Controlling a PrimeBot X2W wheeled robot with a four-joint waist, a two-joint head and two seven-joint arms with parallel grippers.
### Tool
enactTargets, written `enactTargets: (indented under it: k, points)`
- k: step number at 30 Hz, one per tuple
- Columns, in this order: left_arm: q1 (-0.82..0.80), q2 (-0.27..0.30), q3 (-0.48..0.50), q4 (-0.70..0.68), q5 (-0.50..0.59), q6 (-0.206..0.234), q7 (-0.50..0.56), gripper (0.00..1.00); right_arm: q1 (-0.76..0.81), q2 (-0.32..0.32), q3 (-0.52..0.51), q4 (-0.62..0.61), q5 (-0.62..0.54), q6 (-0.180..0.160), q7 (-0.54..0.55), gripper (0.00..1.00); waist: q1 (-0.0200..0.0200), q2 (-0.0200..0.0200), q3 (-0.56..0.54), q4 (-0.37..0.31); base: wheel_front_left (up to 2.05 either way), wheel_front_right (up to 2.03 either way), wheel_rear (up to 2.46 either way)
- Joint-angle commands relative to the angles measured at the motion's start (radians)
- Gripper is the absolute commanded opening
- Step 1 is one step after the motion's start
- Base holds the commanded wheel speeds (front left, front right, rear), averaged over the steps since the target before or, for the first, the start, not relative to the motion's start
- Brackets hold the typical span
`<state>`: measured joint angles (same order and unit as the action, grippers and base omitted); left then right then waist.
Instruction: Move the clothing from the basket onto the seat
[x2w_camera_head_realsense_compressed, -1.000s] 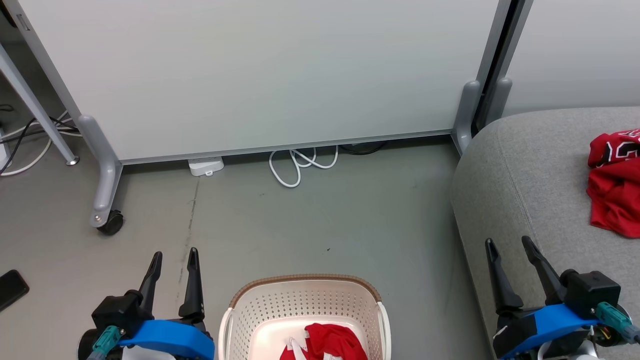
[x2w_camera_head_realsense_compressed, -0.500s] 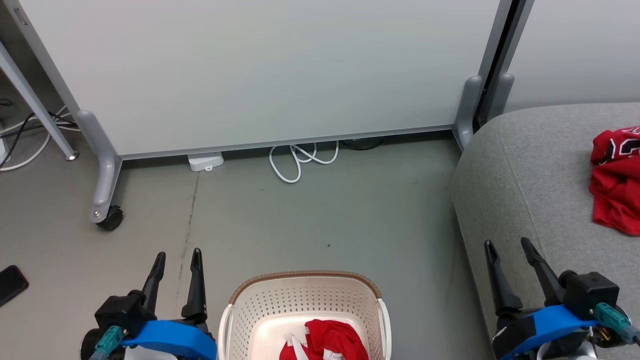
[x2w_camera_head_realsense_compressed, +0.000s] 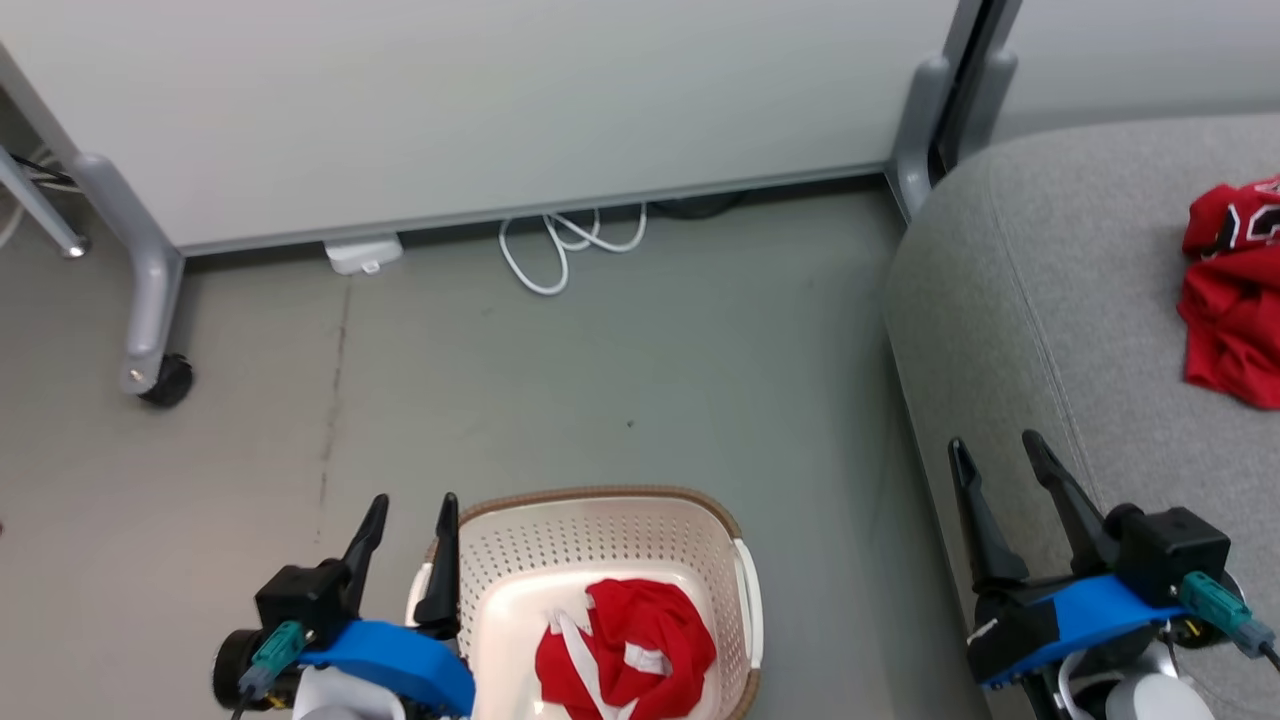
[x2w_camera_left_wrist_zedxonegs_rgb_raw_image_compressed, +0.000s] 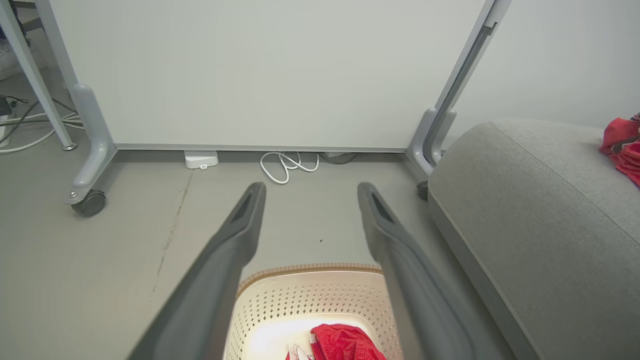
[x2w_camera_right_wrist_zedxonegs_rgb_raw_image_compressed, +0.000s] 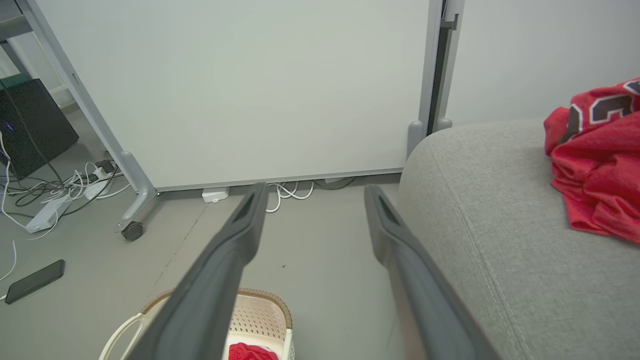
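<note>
**Head view:** my head camera sits high above my jaws and faces forward and steeply down. My left gripper (x2w_camera_head_realsense_compressed: 415, 500) is at lower left and my right gripper (x2w_camera_head_realsense_compressed: 992, 440) at lower right, with the basket (x2w_camera_head_realsense_compressed: 600, 493) just beside the left jaws.

**Left wrist view:** low and near, sighting along my left fingers (x2w_camera_left_wrist_zedxonegs_rgb_raw_image_compressed: 235, 240), with the basket rim beneath their tips.

**Right wrist view:** likewise low, with the seat (x2w_camera_right_wrist_zedxonegs_rgb_raw_image_compressed: 500, 225) close beside the right-hand finger.

**Shared by all three views:** white panel (x2w_camera_head_realsense_compressed: 500, 100), coiled cable (x2w_camera_head_realsense_compressed: 560, 245), basket and seat.
</note>
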<state>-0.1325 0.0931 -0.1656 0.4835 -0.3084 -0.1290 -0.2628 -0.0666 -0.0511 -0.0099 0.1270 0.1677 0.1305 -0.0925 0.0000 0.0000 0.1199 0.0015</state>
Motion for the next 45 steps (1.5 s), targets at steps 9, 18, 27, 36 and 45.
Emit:
enactTargets:
  k: [9, 18, 27, 36, 45]
  points:
    - [-0.178, 0.008, -0.177, 0.185, -0.064, -0.002, -0.003, 1.00, -0.109, 0.001, 0.046, -0.029, 0.013, 0.001, -0.015, 1.00, 0.0000, 0.0000, 0.232, -0.131, 0.00, 0.00, 0.00]
    - [-0.322, 0.015, -0.290, 0.368, -0.139, -0.002, 0.029, 1.00, -0.182, 0.001, 0.089, -0.054, 0.034, 0.001, -0.035, 1.00, 0.0000, 0.0000, 0.397, -0.212, 0.00, 0.00, 0.00]
    - [-0.450, 0.034, -0.368, 0.543, -0.161, -0.002, 0.089, 1.00, -0.236, 0.001, 0.117, -0.075, 0.059, 0.001, -0.068, 1.00, 0.0000, 0.0000, 0.550, -0.266, 0.00, 0.00, 0.00]
    - [-0.539, 0.087, -0.453, 0.620, -0.179, -0.002, 0.144, 1.00, -0.270, 0.001, 0.136, -0.083, 0.091, 0.001, -0.110, 1.00, 0.0000, 0.0000, 0.673, -0.296, 0.00, 0.00, 0.00]
    - [-0.591, 0.121, -0.514, 0.658, -0.204, -0.002, 0.159, 1.00, -0.302, 0.001, 0.164, -0.082, 0.106, 0.001, -0.138, 1.00, 0.0000, 0.0000, 0.747, -0.318, 0.00, 0.00, 0.00]
